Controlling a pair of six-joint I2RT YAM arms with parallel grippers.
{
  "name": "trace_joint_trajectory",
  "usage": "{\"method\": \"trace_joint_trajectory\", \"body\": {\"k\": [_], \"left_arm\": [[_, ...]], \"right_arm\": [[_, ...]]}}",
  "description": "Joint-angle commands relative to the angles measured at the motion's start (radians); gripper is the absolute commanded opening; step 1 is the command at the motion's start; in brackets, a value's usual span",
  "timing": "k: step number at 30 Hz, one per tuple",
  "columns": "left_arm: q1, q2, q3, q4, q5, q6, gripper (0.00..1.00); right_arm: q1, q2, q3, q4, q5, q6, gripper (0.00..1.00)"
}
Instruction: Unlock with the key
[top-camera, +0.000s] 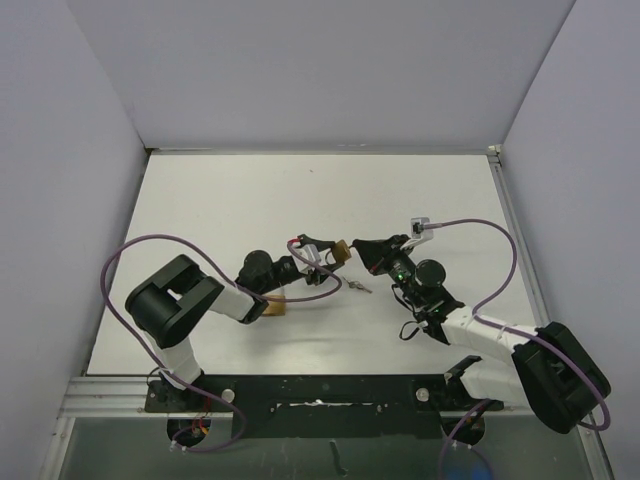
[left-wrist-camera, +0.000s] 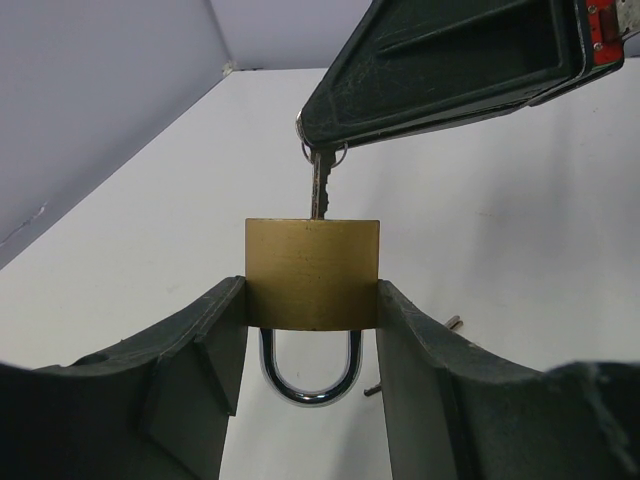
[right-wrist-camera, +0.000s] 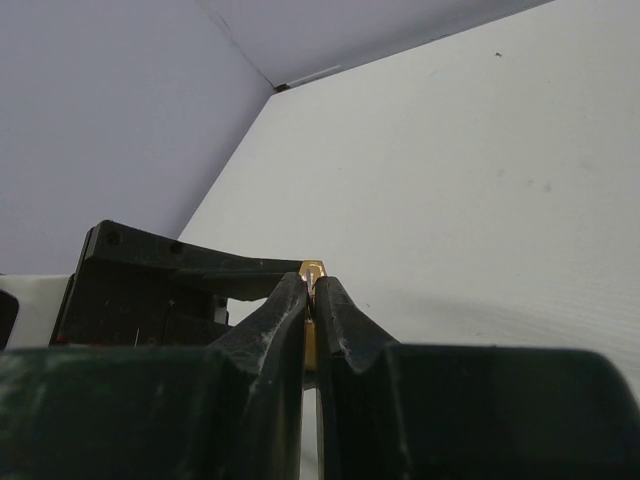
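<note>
A brass padlock (left-wrist-camera: 312, 270) is clamped by its sides between my left gripper's (left-wrist-camera: 312, 305) fingers. Its steel shackle (left-wrist-camera: 310, 385) is closed and points back toward the wrist. A silver key (left-wrist-camera: 319, 185) stands with its tip at the keyhole on the lock's far face. My right gripper (right-wrist-camera: 312, 290) is shut on the key's head, and a sliver of brass (right-wrist-camera: 311, 345) shows between its pads. From above, the two grippers meet tip to tip over the table's middle, with the padlock (top-camera: 341, 252) between the left gripper (top-camera: 326, 256) and the right gripper (top-camera: 362, 248).
Small loose metal pieces (top-camera: 358, 287) lie on the white table just in front of the lock. Grey walls close in the table on three sides. Purple cables (top-camera: 470, 225) loop off both arms.
</note>
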Motion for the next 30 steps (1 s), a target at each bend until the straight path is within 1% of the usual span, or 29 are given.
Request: {"method": "trace_joint_trajectory", "body": {"k": [1, 10, 18, 30], "left_arm": [[0.001, -0.07, 0.073, 0.155, 0.054, -0.029, 0.0], [0.011, -0.083, 0.08, 0.155, 0.077, -0.045, 0.0], [0.011, -0.075, 0.076, 0.154, 0.093, -0.037, 0.0], [0.001, -0.055, 0.062, 0.152, 0.123, 0.082, 0.0]], "right_arm": [[0.006, -0.015, -0.01, -0.007, -0.045, -0.034, 0.0], [0.005, -0.056, -0.029, -0.011, -0.035, -0.064, 0.0], [-0.002, -0.132, -0.031, -0.073, 0.008, -0.078, 0.0], [-0.016, -0.166, -0.019, -0.11, 0.004, -0.063, 0.0]]}}
